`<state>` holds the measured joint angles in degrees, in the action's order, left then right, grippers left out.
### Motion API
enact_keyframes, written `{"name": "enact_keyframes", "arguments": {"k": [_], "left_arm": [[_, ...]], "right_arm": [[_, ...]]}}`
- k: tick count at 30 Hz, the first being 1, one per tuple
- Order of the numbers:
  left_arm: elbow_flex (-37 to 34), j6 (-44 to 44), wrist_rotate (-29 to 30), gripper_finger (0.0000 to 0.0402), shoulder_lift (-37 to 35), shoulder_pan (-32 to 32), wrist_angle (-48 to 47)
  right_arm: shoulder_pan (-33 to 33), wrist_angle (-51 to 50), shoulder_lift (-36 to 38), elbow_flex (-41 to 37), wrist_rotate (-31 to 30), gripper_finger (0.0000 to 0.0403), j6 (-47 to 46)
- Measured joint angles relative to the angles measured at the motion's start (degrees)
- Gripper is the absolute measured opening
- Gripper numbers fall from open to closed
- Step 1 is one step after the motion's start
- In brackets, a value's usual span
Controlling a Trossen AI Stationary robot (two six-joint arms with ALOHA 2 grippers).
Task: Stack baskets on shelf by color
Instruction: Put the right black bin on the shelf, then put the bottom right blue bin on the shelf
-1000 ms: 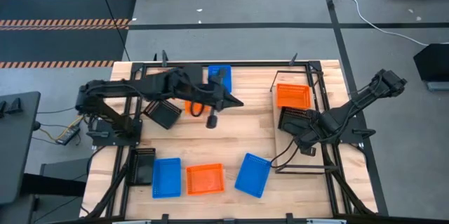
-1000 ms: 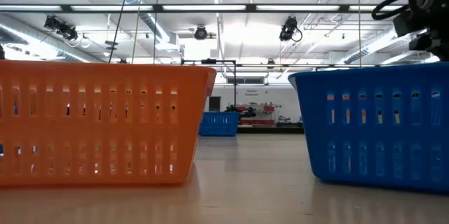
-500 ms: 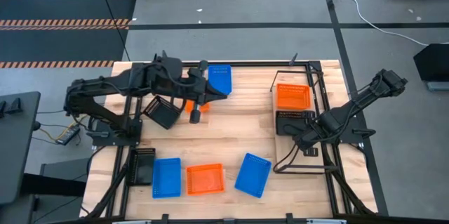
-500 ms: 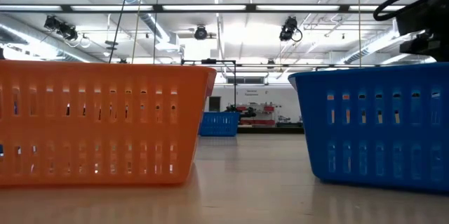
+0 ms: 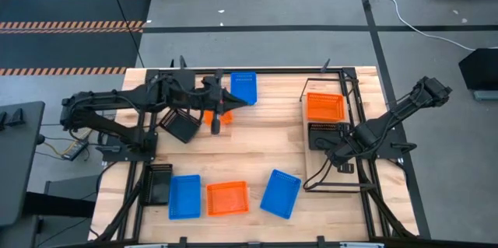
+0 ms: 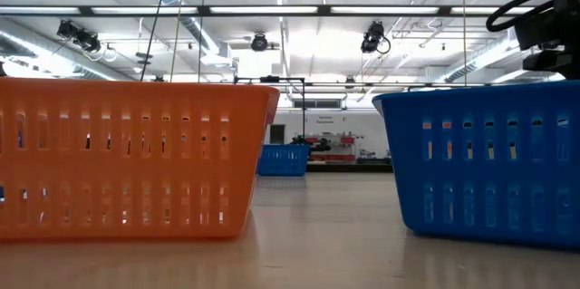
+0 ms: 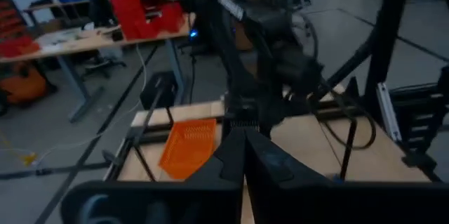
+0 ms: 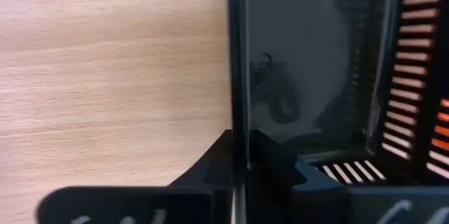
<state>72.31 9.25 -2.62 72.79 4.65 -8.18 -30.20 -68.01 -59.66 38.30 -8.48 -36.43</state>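
Note:
On the shelf (image 5: 354,172) at the table's right, a black basket (image 5: 324,133) rests flat beside an orange basket (image 5: 324,106). My right gripper (image 5: 334,149) points down at the black basket's near end, shut on its wall (image 8: 238,155). My left gripper (image 5: 247,104) hangs shut and bare over the far middle of the table, its fingers (image 7: 244,155) pointing level toward the shelf. Loose baskets lie on the tabletop: blue (image 5: 243,87), orange, black (image 5: 180,127), black (image 5: 158,183), blue (image 5: 185,196), orange (image 5: 227,197) and blue (image 5: 280,193). My right gripper has the black basket's upright side wall (image 8: 238,112) between its two fingers, one finger inside the basket and one outside. The fingers come from above, pointing down. The basket lies level with its bottom on the shelf.
An orange basket (image 5: 210,116) is partly hidden under my left arm. In the low view an orange basket (image 6: 127,158) and a blue one (image 6: 485,167) stand close at the near edge. Bare wood lies in the table's middle (image 5: 264,143).
My left gripper has drawn back from the table's middle toward its left and far side, staying shut and bare. My right gripper has kept its place at the black basket.

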Motion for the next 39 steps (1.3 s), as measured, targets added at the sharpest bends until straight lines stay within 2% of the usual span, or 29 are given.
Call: {"name": "enact_keyframes", "arguments": {"k": [4, 10, 17, 21, 25, 31, 39], "left_arm": [[-5.78, -1.56, -0.02, 0.0024, -3.23, 1.73, 5.24], [-11.74, -3.4, 0.01, 0.0022, -5.61, 2.71, 5.58], [-21.02, -5.15, 0.77, 0.0012, -7.32, 2.56, 8.72], [-27.52, -7.11, 5.31, 0.0014, -8.3, 3.29, 11.22], [-32.51, -9.41, 8.9, 0.0024, -8.05, 4.4, 9.74], [-38.55, -10.32, 12.86, 0.0051, -7.86, 6.03, 9.58], [-44.98, -14.62, 13.06, 0.0096, -7.84, 6.77, 11.03]], "right_arm": [[0.01, -0.72, 0.04, 0.0, -0.5, 0.0089, -0.04], [0.01, -1.77, 0.04, 0.77, -0.83, 0.0129, -1.7], [-0.06, -3.02, 0.02, 7.34, -0.71, 0.0136, -5.43], [0.01, -2.53, -0.04, 12.15, -0.97, 0.0135, -5.91], [0.02, -1.09, -0.33, 16.01, -3.32, 0.0135, -6.3], [2.84, 5.77, -1.56, 18.18, -7.42, 0.0135, 0.75], [10.29, 9.76, -11.9, 22.45, -3.56, 0.0134, 11.47]]}}
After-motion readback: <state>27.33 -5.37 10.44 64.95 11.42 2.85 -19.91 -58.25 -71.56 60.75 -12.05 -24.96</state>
